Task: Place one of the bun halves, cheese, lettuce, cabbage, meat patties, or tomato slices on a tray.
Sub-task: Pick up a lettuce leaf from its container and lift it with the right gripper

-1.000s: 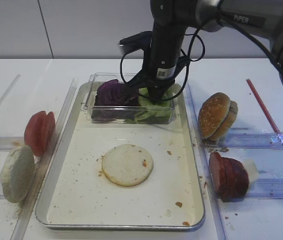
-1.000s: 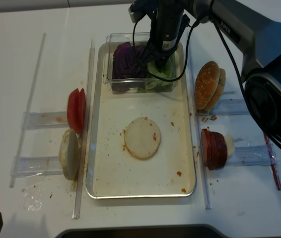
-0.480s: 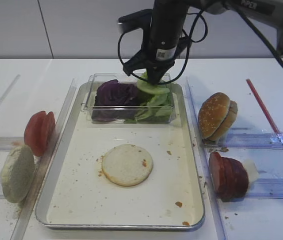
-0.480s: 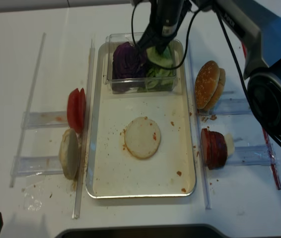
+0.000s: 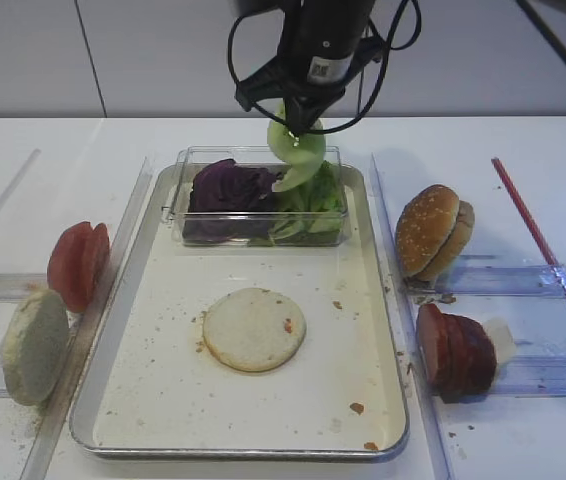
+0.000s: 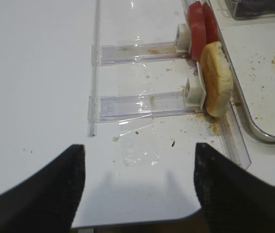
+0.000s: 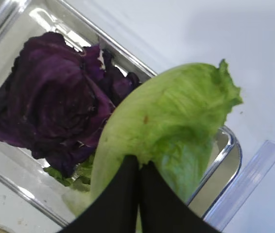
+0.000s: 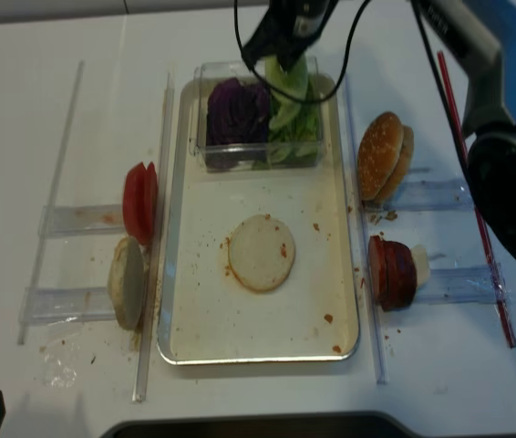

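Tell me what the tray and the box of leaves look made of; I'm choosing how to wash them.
The tray looks like shiny metal: silvery rim with bright reflections, though its cream, crumb-flecked bottom may be coated or lined. The box looks like clear rigid plastic: see-through walls with glossy edges, cabbage showing through.

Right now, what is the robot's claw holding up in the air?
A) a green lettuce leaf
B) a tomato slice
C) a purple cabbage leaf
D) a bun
A: the right gripper is pinched shut on the pale green lettuce, which hangs above the clear box.
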